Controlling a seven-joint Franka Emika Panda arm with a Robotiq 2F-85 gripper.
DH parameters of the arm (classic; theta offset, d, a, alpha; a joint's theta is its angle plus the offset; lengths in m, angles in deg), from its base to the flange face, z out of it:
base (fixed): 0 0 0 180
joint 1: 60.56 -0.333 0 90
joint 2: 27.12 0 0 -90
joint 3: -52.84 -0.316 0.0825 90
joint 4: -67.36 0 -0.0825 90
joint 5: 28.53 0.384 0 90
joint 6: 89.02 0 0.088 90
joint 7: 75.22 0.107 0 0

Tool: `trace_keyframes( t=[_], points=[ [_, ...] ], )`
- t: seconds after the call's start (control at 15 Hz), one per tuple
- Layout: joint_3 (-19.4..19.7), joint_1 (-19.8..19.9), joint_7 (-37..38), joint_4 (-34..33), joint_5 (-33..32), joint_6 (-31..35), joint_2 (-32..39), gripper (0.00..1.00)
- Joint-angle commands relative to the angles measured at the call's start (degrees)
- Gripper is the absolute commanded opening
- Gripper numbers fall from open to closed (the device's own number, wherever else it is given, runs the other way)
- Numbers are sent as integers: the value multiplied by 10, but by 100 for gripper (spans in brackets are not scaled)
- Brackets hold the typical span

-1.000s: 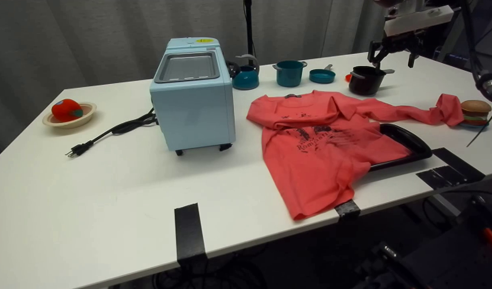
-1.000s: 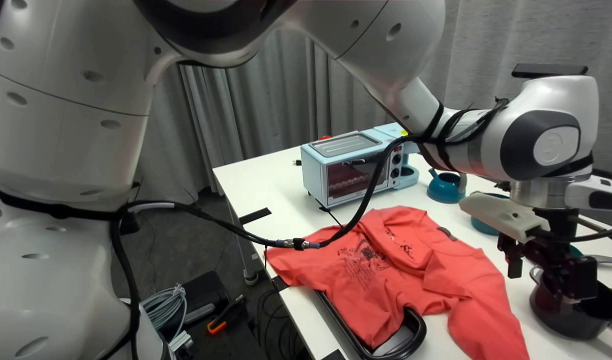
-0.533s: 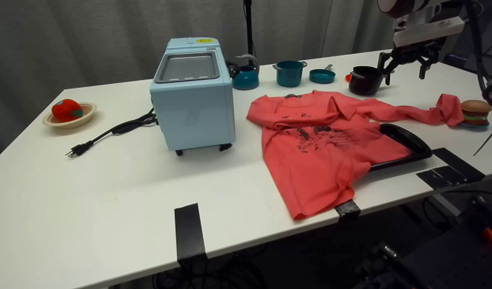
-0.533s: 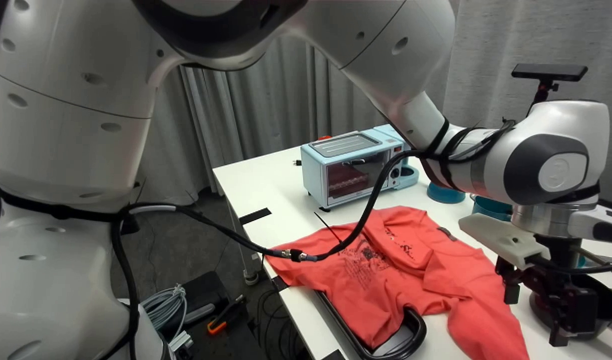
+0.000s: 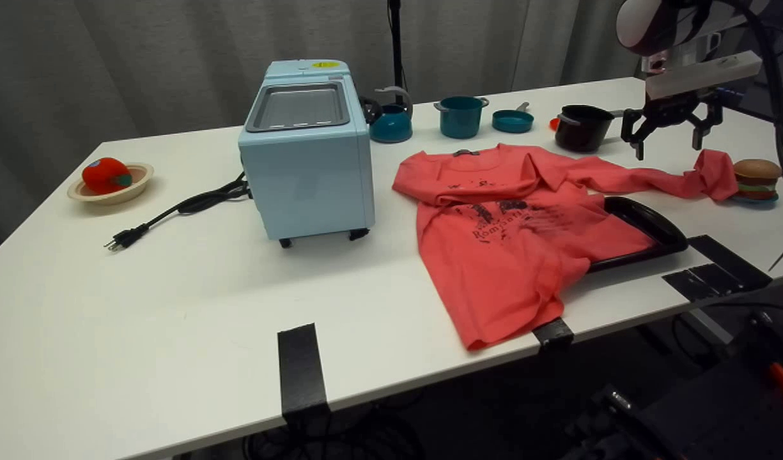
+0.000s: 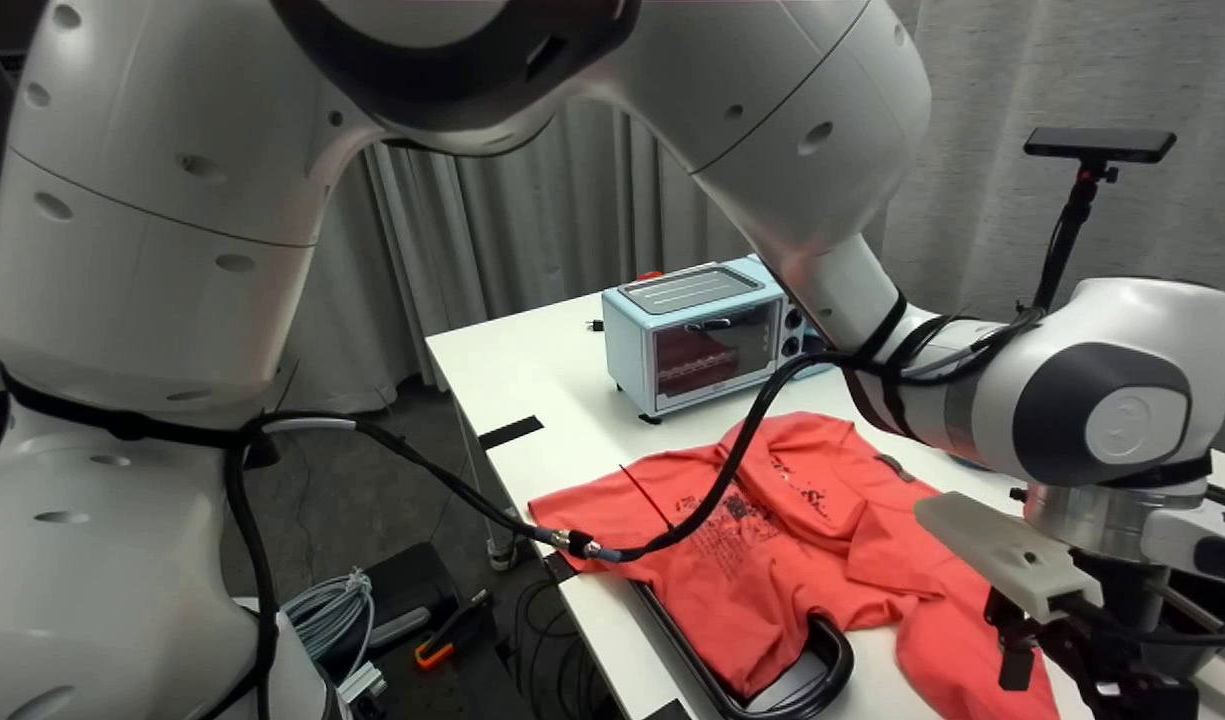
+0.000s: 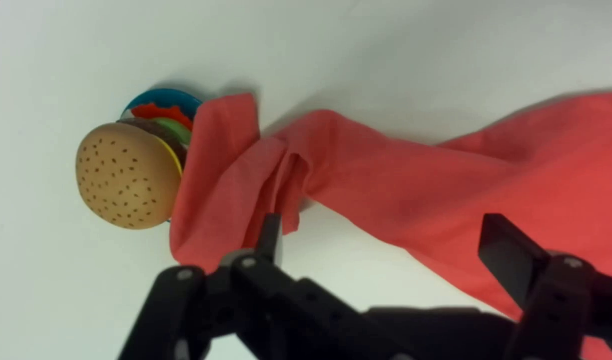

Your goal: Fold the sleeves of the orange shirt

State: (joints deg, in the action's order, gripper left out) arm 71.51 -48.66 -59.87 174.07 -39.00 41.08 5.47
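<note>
The orange shirt (image 5: 506, 255) lies spread with dark print on its chest; it also shows in an exterior view (image 6: 732, 560) and the wrist view (image 7: 575, 200). One sleeve (image 5: 653, 180) stretches out to the right, its end bunched against a toy burger; in the wrist view this sleeve (image 7: 375, 170) runs across the middle. The other sleeve (image 5: 455, 185) appears laid across the chest. My gripper (image 5: 669, 144) is open and empty above the table near the outstretched sleeve. In the wrist view its fingers (image 7: 380, 225) stand apart, over the sleeve's edge and bare table.
The toy burger (image 5: 757, 176) sits by the sleeve's end, also in the wrist view (image 7: 128, 175). A black tray (image 5: 669, 239) lies partly under the shirt. A dark pot (image 5: 583, 131) stands behind the sleeve. The light-blue oven (image 5: 308, 185) stands beside the shirt.
My gripper has moved away from above the dark pot, rightward and lower in an exterior view, to near the outstretched sleeve. It stays open. The shirt has not moved.
</note>
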Motion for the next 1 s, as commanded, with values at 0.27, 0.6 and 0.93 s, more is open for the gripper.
trace_keyframes(
  t=[0.27, 0.6, 0.93],
  points=[
    [28, 12, -5, -23, -41, -11, 42, 100],
    [34, 12, -1, -34, -48, -2, 58, 72],
    [34, 8, 3, -40, -50, 0, 62, 33]
  ],
)
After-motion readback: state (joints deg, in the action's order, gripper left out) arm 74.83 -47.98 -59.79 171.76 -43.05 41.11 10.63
